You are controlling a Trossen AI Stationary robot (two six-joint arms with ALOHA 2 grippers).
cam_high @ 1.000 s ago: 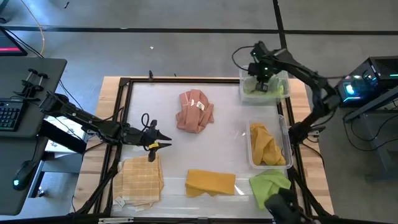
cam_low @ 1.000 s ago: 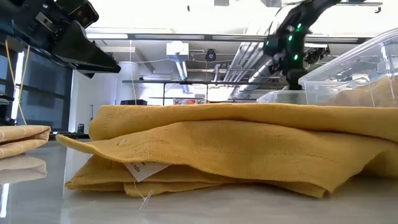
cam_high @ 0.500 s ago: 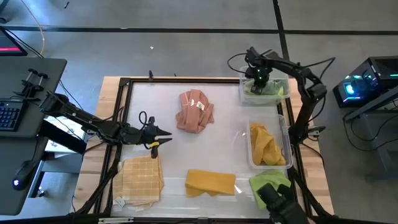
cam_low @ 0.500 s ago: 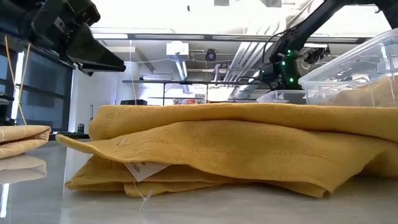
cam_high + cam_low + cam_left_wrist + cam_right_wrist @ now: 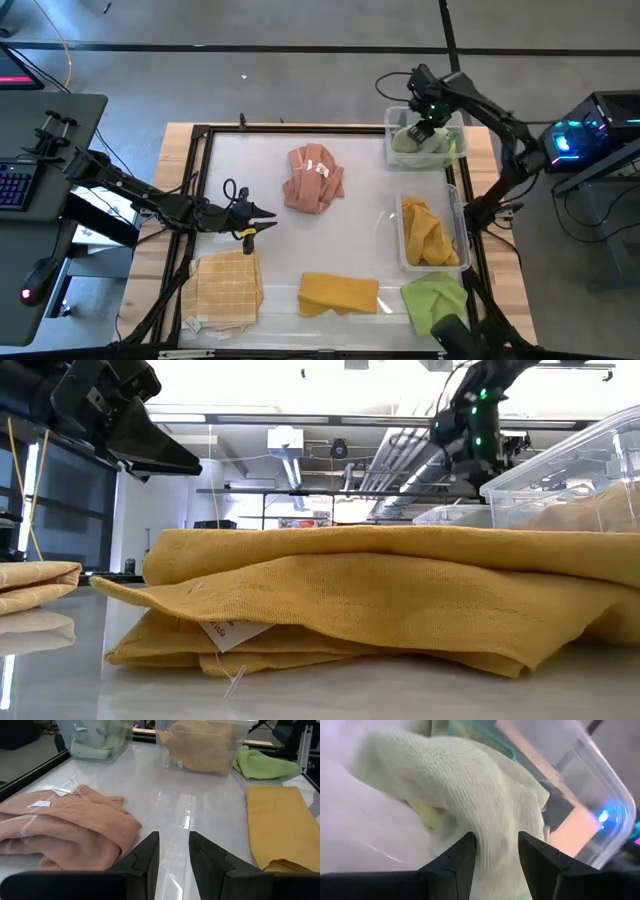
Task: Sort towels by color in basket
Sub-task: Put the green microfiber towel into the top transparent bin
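A: L claw (image 5: 262,222) — any change?
B: None; held narrow-open, nothing gripped, over the worktop (image 5: 370,190) beside the pink towel (image 5: 313,178).
A: R claw (image 5: 421,128)?
B: Now open, w/ a pale green towel (image 5: 485,815) loose below it in the far bin (image 5: 393,152). Prob. a regrip or re-sort; mustard towel (image 5: 339,293) not yet sorted.

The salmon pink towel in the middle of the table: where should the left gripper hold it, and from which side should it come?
The salmon pink towel lies crumpled in raised folds, free on all sides. Probably best is to pinch its bunched lower-left fold, nearest the left gripper, coming from above: flat edges give little to grab.
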